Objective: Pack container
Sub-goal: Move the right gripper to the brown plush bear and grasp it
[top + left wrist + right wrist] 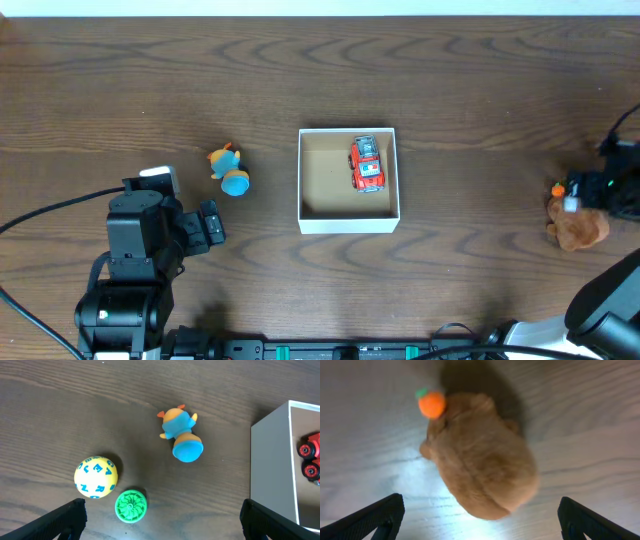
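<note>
**Both grippers spread and empty; one toy is in the box**

The left gripper (162, 523) hangs at the near left with its fingers spread wide and nothing between them. Below it a yellow lettered ball (96, 476) and a green ridged disc (131, 506) lie close together on the table (480, 80), so it looks poised to choose one.

At the right edge, the right gripper (481, 519) is just as wide and empty. It straddles a brown plush toy (480, 460) with an orange tuft (431, 404). I cannot tell whether it touches the plush, which seems its likely pick.

Farther in, a blue-and-orange figure (230, 172) lies on its side near the left wall of the container (348, 223), apart from it. The container sits mid-table, open side up, between the arms where either should reach it. A red toy car (367, 164) lies against its far right corner, leaving most of the brown floor free.
</note>
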`<state>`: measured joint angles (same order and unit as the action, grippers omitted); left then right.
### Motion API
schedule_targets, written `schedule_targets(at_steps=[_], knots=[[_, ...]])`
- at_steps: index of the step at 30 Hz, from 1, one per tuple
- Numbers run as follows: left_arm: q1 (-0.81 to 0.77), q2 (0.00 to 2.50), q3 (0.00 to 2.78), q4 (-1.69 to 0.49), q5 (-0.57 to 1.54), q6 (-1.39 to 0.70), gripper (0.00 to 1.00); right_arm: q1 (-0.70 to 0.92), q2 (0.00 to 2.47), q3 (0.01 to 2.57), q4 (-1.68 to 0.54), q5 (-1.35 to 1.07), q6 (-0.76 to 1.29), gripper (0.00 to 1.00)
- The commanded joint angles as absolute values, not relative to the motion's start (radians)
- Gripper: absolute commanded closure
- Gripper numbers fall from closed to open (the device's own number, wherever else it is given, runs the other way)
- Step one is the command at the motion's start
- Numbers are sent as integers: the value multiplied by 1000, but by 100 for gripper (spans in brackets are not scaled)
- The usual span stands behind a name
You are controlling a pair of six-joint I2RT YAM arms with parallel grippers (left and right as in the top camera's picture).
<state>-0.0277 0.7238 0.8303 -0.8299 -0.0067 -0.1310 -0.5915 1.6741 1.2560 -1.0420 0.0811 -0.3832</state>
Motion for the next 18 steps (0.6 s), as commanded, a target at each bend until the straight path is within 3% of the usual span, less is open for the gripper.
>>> schedule_targets(at_steps=[1, 11, 18], knots=[[-23, 724, 851, -830, -7, -136, 2, -595, 1671, 1209, -993, 78, -515, 1], [-23, 724, 851, -833, -7, -136, 2, -597, 1681, 1148, -838, 44, -705, 1], [-23, 724, 851, -833, -7, -136, 2, -597, 1721, 1090, -777, -20, -722, 1]])
